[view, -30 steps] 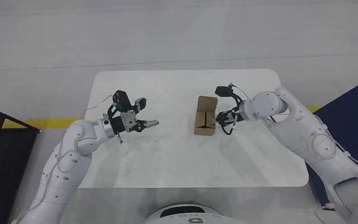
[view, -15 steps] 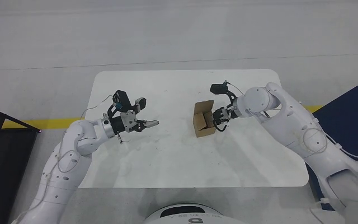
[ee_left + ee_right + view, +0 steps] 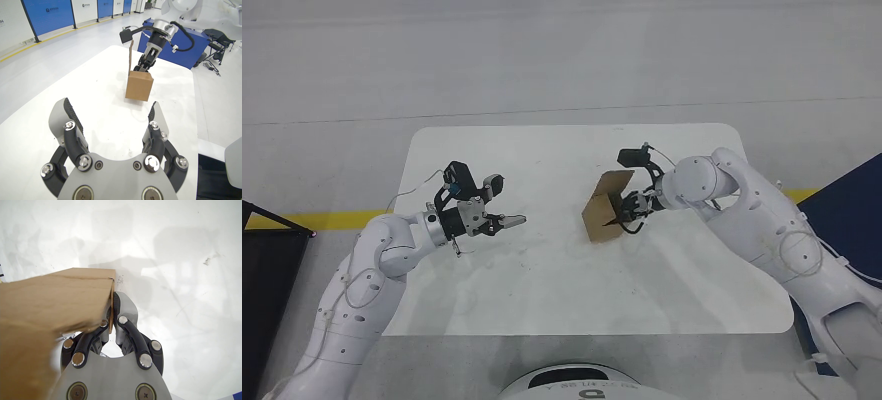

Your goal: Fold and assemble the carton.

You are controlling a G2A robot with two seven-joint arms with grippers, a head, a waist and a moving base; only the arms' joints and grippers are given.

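carton (image 3: pixel 602 207): box shape formed, looks tilted on the surface (image 3: pixel 542 290), one flap (image 3: pixel 130 56) standing up
right tool (image 3: pixel 112 302): clamped on the carton's wall edge
left tool (image 3: pixel 109 111): spread apart, empty, well away from the carton
left to do: folding that flap shut, i'd guess

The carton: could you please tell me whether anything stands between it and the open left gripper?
Nothing visible does. Only bare white table lies between the open left gripper and the carton. The right gripper, shut on a carton wall, sits on the far side, off that path.
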